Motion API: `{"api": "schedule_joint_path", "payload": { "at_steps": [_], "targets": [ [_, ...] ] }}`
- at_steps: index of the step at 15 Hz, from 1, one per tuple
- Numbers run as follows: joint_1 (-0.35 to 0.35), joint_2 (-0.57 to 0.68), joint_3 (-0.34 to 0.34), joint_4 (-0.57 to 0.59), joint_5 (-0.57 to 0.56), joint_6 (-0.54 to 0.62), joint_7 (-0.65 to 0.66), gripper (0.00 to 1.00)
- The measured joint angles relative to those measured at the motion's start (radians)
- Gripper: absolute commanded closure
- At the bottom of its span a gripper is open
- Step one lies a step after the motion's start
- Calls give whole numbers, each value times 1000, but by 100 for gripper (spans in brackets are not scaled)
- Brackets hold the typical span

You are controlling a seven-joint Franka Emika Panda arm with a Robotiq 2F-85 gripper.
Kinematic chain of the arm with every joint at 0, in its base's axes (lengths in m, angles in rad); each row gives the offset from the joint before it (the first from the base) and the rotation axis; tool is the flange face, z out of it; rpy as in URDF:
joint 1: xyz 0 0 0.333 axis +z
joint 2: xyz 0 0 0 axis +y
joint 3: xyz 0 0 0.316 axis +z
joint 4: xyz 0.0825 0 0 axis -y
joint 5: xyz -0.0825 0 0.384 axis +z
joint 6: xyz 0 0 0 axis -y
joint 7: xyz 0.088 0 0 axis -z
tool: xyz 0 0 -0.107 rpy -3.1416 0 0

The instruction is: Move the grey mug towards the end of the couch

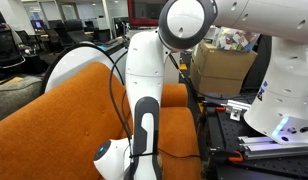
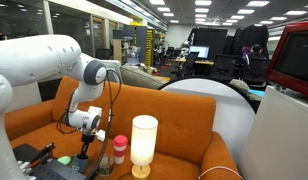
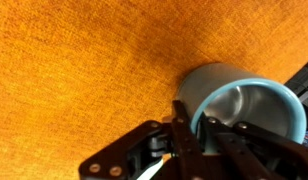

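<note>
The grey mug (image 3: 249,105) fills the right of the wrist view, its silver-grey inside open to the camera and its dark wall set against the orange fabric of the couch (image 3: 84,70). The gripper (image 3: 199,130) comes up from the bottom edge and is clamped on the rim, one finger outside the wall and the other down inside the cup. Whether the base touches the fabric cannot be told from here. In an exterior view, the white arm (image 2: 54,60) bends down over the seat at the left end of the couch (image 2: 184,115) and the gripper (image 2: 84,152) hangs low near the cushion. The cup itself is small and dark but can be picked out there. Just beside it stands a red-and-white tumbler (image 2: 119,150), then a glowing cream lamp (image 2: 144,143). In an exterior view from behind, the arm (image 1: 144,70) blocks the middle of the frame. The couch (image 1: 64,115) spreads below it, with a cardboard box (image 1: 222,68) off to the right. Hand and cup are both hidden here.
</note>
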Motion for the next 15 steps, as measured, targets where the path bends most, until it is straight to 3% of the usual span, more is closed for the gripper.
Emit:
{"api": "schedule_joint_path", "payload": {
  "at_steps": [1,2,12,15],
  "targets": [
    [3,0,0,-1,0,1,-6,97],
    [6,0,0,-2,0,1,-11,70],
    [14,-30,-6,-35,-5,-1,-32,2],
    [16,-76,-3,-68,-7,0,-32,0]
  ]
}}
